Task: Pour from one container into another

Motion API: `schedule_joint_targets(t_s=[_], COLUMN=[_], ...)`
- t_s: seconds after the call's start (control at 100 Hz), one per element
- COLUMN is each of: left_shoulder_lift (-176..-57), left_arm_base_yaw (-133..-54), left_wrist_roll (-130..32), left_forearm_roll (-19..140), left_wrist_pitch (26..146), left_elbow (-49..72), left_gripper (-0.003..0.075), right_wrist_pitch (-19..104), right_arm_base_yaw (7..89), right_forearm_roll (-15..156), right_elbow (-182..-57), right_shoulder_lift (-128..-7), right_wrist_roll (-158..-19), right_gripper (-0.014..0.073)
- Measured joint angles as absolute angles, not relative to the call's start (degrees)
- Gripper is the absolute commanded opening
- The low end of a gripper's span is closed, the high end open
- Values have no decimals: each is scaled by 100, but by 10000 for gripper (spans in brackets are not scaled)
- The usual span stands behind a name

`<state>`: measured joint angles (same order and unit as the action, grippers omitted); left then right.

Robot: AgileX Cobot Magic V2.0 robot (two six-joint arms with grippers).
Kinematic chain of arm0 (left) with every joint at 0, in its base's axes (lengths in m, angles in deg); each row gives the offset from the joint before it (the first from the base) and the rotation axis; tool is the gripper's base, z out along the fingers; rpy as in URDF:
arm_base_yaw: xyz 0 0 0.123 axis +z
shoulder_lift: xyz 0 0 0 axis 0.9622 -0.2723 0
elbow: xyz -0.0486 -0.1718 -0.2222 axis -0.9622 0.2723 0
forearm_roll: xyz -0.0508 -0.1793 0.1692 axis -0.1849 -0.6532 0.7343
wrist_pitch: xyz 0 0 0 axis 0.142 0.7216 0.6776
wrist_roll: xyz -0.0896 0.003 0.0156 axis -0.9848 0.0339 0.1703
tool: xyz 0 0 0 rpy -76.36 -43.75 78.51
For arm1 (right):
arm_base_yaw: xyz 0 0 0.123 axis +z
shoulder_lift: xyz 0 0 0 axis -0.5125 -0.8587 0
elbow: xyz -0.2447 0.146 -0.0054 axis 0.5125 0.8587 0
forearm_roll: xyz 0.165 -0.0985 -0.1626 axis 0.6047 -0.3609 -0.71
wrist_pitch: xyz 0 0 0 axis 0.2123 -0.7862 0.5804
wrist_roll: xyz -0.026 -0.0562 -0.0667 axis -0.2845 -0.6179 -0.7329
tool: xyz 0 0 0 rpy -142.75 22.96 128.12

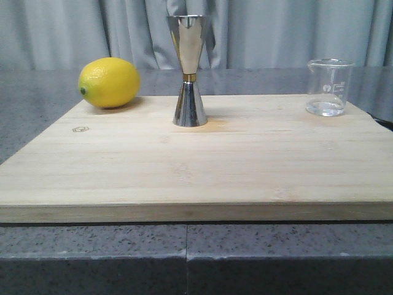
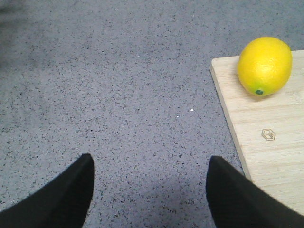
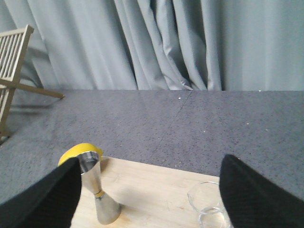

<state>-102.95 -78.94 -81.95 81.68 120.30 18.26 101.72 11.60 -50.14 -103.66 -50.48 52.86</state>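
The clear glass beaker (image 1: pixel 329 86) with white marks stands upright at the board's back right, a little clear liquid in its bottom. The steel hourglass jigger (image 1: pixel 189 70) with a gold waist band stands upright at the board's back centre. Neither gripper shows in the front view. My right gripper (image 3: pixel 150 164) is open, hovering above and short of the board; the jigger (image 3: pixel 99 194) shows by one finger and the beaker (image 3: pixel 209 204) by the other. My left gripper (image 2: pixel 150 164) is open over bare grey counter beside the board's left edge, holding nothing.
A yellow lemon (image 1: pixel 109 82) lies at the back left of the wooden cutting board (image 1: pixel 196 166); it also shows as the lemon (image 2: pixel 264 66) in the left wrist view. Grey speckled counter surrounds the board. A grey curtain hangs behind. A wooden rack (image 3: pixel 12 66) stands at the far side.
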Motion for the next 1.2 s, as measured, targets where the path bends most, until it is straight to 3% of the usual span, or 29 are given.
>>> schedule_joint_targets(t_s=[0.4,0.67,0.93,1.04,1.2], left_shoulder_lift=[-10295,-10295,-10295,-10295,-10295], left_arm_base_yaw=[-7894,-7894,-7894,-7894,-7894], left_wrist_roll=[-8208,-8208,-8208,-8208,-8208], left_forearm_roll=[8156,8176,8189,8189,8189], left_wrist_pitch=[11892,11820,11783,11702,11665], left_elbow=[1853,1853,1853,1853,1853], left_gripper=[462,462,454,384,202], right_wrist_pitch=[9628,9450,8345,8038,7838], right_arm_base_yaw=[1167,2122,2194,2194,2194], right_forearm_roll=[-5014,-5014,-5014,-5014,-5014], right_elbow=[-10366,-10366,-10362,-10362,-10362], right_shoulder_lift=[-5048,-5048,-5048,-5048,-5048], right_wrist_roll=[5502,5326,5396,5421,5429], right_gripper=[521,436,425,285,13])
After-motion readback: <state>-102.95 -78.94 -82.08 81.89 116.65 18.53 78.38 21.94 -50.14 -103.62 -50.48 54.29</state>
